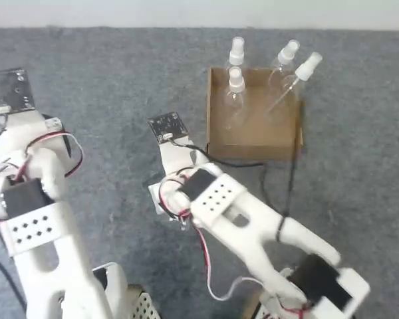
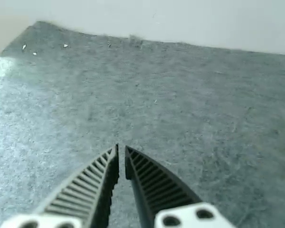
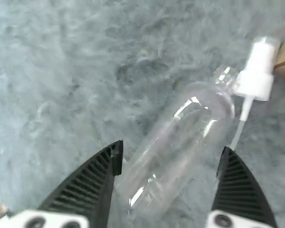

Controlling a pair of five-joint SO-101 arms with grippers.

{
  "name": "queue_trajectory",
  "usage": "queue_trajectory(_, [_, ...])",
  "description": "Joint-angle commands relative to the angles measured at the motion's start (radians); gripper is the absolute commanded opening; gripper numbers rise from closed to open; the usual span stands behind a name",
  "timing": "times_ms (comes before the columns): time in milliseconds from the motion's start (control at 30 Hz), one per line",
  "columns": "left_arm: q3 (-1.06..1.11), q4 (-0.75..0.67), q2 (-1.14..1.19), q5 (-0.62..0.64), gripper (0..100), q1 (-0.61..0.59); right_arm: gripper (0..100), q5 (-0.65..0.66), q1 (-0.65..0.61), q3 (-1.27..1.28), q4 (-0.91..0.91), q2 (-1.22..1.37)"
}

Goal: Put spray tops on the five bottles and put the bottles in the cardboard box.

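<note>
A sheet of grey felt (image 1: pixel 120 80) covers the table, and the two white arms take up most of the near side. The left arm (image 1: pixel 33 226) is at the left edge, well apart from the work. The right arm (image 1: pixel 253 226) slants in from the lower right towards the middle, and its wrist is near the cardboard box (image 1: pixel 253 151). The box sits open-topped at the far side. Inside it, as far as the high view shows, four clear bottles (image 1: pixel 234 106) stand upright, each already wearing one of the white spray tops (image 1: pixel 237 80), so most of the task looks done. The fifth bottle (image 3: pixel 180 142) lies on its side on the felt, directly under the right wrist. A brown edge at the corner of that wrist view suggests the box is close by. The last spray top (image 3: pixel 257 69) lies at this bottle's neck, touching or nearly touching it. Its dip tube (image 3: pixel 238 126) seems to run alongside the bottle, not down inside it, so this top looks unfitted, though that is hard to tell for sure. The right gripper (image 3: pixel 171 149) hangs over the bottle with its jaws spread wide, one on each side of the body and neither touching it, so nothing is grasped. The left gripper (image 2: pixel 122 148) is poised over bare felt with its ribbed jaws drawn together to a thin slit and nothing between them. What appears left is to seat this top and then stand the bottle in the box with the rest.
</note>
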Motion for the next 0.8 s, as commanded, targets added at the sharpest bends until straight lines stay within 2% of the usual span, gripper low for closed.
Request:
queue_trajectory(0, [-0.050, -0.003, -0.002, -0.031, 2, -0.003, 26.4, -0.044, -0.008, -0.014, -0.077, 0.067])
queue_trajectory(200, [-0.051, -0.003, 0.002, -0.031, 2, -0.002, 24.6, -0.044, -0.010, -0.014, -0.099, 0.131])
queue_trajectory(400, [-0.050, -0.002, 0.003, -0.031, 2, 0.000, 0.0, -0.038, -0.012, -0.011, -0.101, 0.133])
queue_trajectory(533, [-0.048, 0.005, 0.003, -0.031, 2, 0.000, 1.4, -0.026, -0.035, -0.011, -0.090, 0.128])
queue_trajectory(633, [-0.047, 0.014, 0.003, -0.031, 2, -0.005, 0.6, 0.094, -0.044, -0.012, -0.061, 0.081])
queue_trajectory(767, [-0.048, 0.058, 0.003, -0.031, 2, 0.000, 0.6, 0.229, -0.012, -0.014, 0.099, -0.122])
